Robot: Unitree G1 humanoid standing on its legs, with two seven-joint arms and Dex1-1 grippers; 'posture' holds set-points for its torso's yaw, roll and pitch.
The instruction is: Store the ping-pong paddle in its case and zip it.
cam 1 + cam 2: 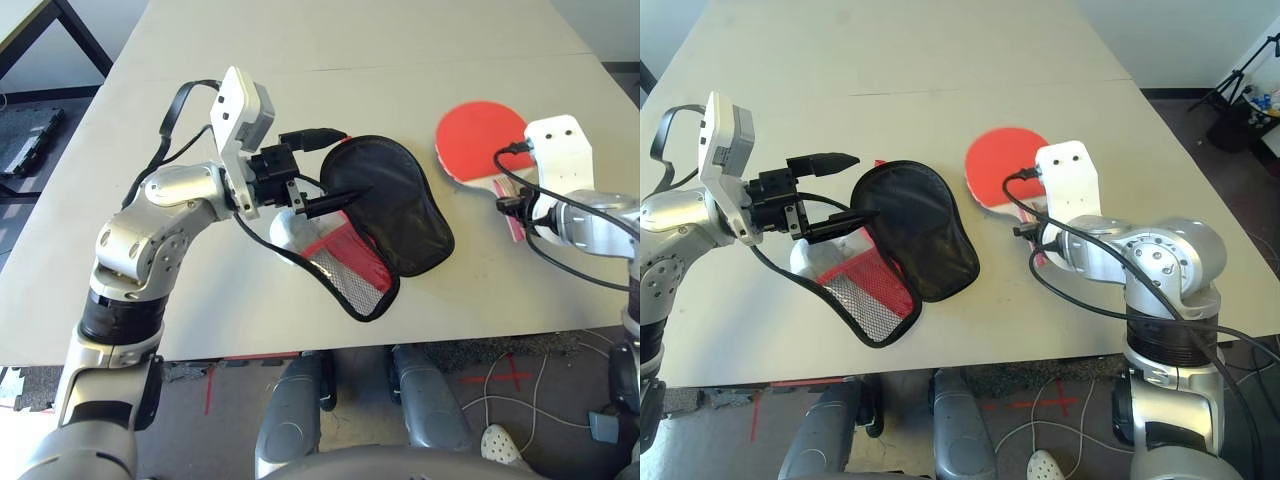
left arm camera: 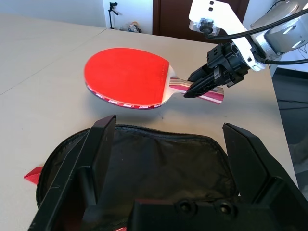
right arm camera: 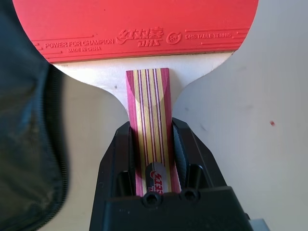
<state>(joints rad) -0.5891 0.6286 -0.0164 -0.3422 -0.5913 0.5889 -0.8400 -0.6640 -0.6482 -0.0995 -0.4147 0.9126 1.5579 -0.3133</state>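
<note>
From your head views you see the case (image 1: 395,215) lying open on the tabletop (image 1: 350,60), its black lining turned up and a red panel with mesh folded beneath on the side nearer you, while the ping-pong paddle (image 1: 480,140) is up off the table to its right, only a small gap away, red face up. The left hand (image 1: 330,170) hovers at the case's left edge with its two fingers spread, the lower one reaching over the lining; whether it touches the fabric you cannot tell from here. The right hand's black fingers show beside its white wrist block, sitting at the paddle's handle end. Your left wrist view adds what the head views hide: the left fingers (image 2: 96,159) stand wide apart above the black lining with nothing between them, and beyond them the right hand pinches the paddle's striped handle. Your right wrist view settles it: both right fingers (image 3: 120,159) press against the sides of the handle, closed on it, with the case's black edge just beside.
</note>
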